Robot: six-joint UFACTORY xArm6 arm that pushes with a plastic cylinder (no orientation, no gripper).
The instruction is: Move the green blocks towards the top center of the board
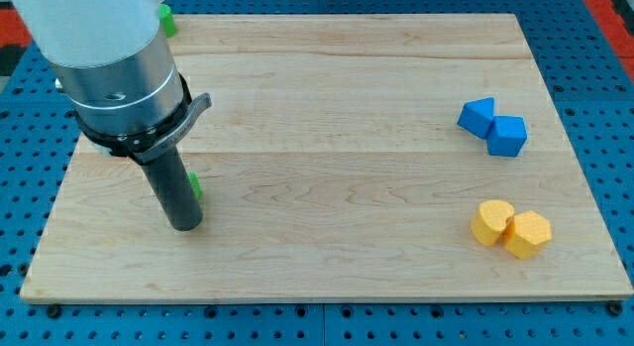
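- Nearest to us, on the right, two yellow blocks [510, 228] sit touching, well apart from any action; no trouble there.
- At near left, my tip [185, 225] rests on the board [337, 177], the dark rod rising into the big grey arm [119, 63]. No fingers here to spread or pinch, just a bare rod end.
- A green block [196, 185] peeks out just right of the rod, touching it or nearly so; I cannot tell which, and most of it is hidden, shape unclear.
- Risk one: the tip looks to stand near and left of that block, so a push from here may send it right rather than to far centre. It could also slip off the round rod and spin away.
- Further off on the right, two blue blocks [493, 125] touch each other, out of the likely path unless the green one skids wide.
- Farthest, a second green block [168, 22] sits at the far left edge, half hidden behind the arm. Risk two: it is right by the edge, so a clumsy nudge could knock it off the board.
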